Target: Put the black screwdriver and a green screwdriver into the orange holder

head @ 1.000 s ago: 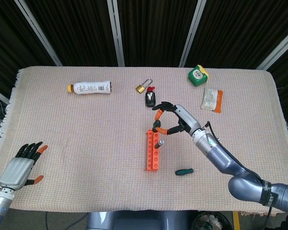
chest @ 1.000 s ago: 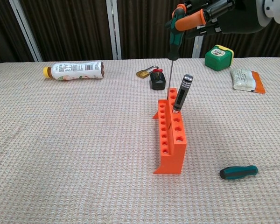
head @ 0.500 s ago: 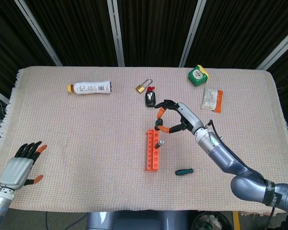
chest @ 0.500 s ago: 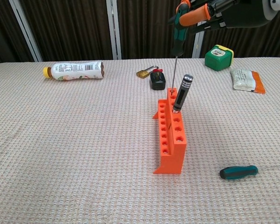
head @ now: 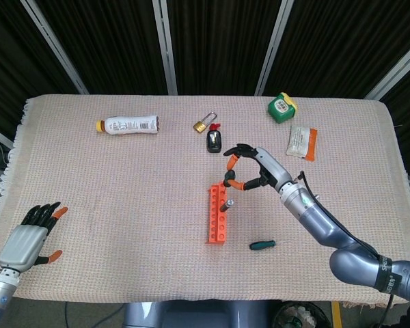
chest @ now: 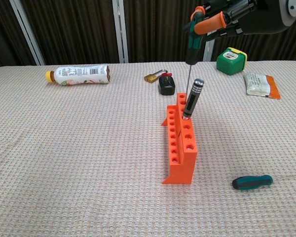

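The robot's right hand (chest: 222,17) is raised above the far end of an orange holder (chest: 180,143), its orange-tipped fingers (chest: 210,22) wrapped around the handle of a green screwdriver (chest: 192,42). The screwdriver hangs nearly upright, its thin metal shaft pointing down toward the holder's far end; whether the tip has entered a hole cannot be told. Just beside that shaft, a black screwdriver (chest: 191,99) with a silver cap stands slightly tilted in a hole near the holder's far end. The holder sits near the middle of a table covered in beige woven cloth (head: 109,205). On the cloth near the holder's right front corner lies a second green screwdriver (chest: 252,182), flat and apart from everything else. Farther back are a black key fob (chest: 166,84) and a brass padlock (chest: 150,77), a white bottle (chest: 79,74) with a yellow cap lying on its side, a green tape measure (chest: 232,60), and a white and orange packet (chest: 261,85). The left hand (head: 29,240) hovers over the table's near left edge, fingers spread and holding nothing.
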Action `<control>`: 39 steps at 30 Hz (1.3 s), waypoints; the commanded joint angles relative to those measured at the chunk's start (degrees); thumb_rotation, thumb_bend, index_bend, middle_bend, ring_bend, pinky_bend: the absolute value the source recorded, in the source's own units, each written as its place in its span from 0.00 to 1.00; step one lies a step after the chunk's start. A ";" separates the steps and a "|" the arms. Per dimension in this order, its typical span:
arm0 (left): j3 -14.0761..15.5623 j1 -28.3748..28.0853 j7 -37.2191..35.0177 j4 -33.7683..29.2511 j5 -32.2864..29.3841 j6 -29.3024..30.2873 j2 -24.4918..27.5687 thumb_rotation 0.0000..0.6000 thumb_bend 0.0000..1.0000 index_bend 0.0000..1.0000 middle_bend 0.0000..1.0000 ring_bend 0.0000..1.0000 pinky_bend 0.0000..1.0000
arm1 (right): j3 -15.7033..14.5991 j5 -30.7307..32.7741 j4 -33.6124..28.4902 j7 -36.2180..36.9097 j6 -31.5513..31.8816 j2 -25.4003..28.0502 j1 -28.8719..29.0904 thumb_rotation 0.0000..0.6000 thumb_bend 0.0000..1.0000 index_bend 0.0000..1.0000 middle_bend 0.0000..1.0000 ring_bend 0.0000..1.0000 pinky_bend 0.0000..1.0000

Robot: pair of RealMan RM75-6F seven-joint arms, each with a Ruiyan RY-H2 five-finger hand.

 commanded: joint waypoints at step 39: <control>0.12 0.45 -1.02 1.53 -0.70 -0.03 -0.45 1.00 0.19 0.10 0.00 0.00 0.00 | -6.06 3.78 5.55 -9.54 1.76 -6.68 4.55 1.00 0.31 0.52 0.20 0.00 0.00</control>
